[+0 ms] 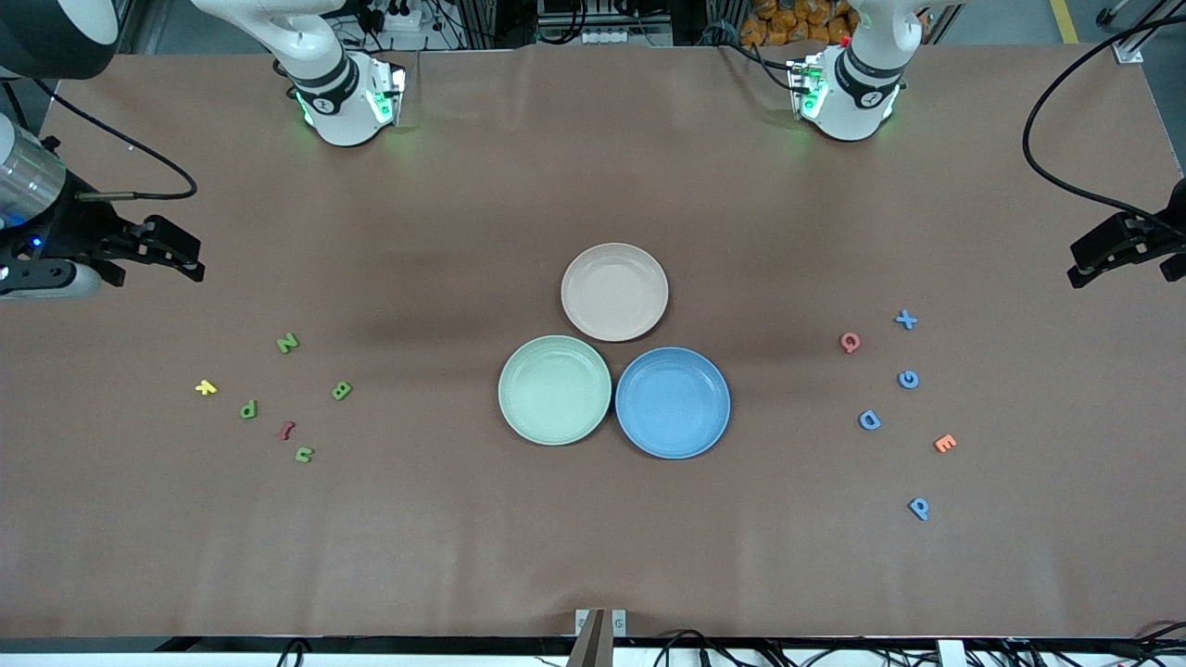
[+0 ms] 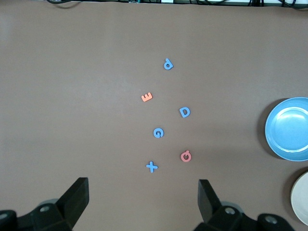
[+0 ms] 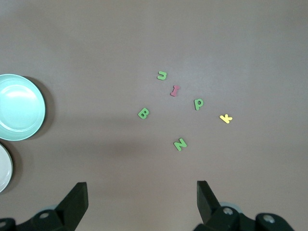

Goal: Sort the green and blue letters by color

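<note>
— Nothing sorted yet: green letters (image 1: pixel 288 343) scattered toward the right arm's end, blue letters (image 1: pixel 907 379) toward the left arm's end, green plate (image 1: pixel 555 390) and blue plate (image 1: pixel 673 403) bare mid-table.

— Right gripper (image 1: pixel 176 255) parked wide open over the table edge, holding nothing; left gripper (image 1: pixel 1107 248) likewise wide and empty.

— Risks?

— Likely grabbing the dark red letter (image 1: pixel 286 430) lying just beside the green U (image 1: pixel 304 454). Same near the blue X (image 1: pixel 906 320): pink Q (image 1: pixel 850 343) close by. Tiny pieces, easily pinched off-centre and flicked away.
</note>
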{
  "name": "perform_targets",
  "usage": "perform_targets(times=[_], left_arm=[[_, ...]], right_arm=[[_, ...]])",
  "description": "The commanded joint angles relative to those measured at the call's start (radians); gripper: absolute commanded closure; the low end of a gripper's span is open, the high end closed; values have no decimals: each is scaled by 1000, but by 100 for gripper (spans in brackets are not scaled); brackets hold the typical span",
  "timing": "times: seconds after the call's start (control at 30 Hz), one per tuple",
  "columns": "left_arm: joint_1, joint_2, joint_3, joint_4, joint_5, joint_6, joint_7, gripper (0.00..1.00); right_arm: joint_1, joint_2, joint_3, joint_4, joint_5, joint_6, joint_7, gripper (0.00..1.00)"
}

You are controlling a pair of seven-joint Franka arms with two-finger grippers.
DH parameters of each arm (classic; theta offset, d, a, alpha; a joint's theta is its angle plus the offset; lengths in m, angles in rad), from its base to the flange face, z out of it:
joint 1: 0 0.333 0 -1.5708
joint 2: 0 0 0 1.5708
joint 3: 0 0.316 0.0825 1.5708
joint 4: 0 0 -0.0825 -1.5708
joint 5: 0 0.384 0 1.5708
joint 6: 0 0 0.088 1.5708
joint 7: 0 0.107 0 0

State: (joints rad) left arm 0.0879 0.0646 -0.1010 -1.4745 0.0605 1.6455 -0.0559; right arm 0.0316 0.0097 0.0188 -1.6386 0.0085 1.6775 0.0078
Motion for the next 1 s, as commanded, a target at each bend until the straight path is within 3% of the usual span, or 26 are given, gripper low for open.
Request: perform_targets(times=[0.0, 0.33, 0.8, 0.97], left_arm=[[-2, -11, -3, -3, 19, -16, 24, 0], [3, -8, -3, -4, -30, -16, 21, 0], [-2, 3, 0, -53, -18, -3, 2, 0], [3, -8, 4, -147, -16, 48, 18, 0]], right_arm=[[5, -4, -8, -4, 16, 7, -12, 0], [4, -8, -8, -33, 16, 11, -5, 0], [2, -16, -8, -147, 16, 125, 0, 0], [-13, -13, -8, -202, 16, 177, 23, 0]])
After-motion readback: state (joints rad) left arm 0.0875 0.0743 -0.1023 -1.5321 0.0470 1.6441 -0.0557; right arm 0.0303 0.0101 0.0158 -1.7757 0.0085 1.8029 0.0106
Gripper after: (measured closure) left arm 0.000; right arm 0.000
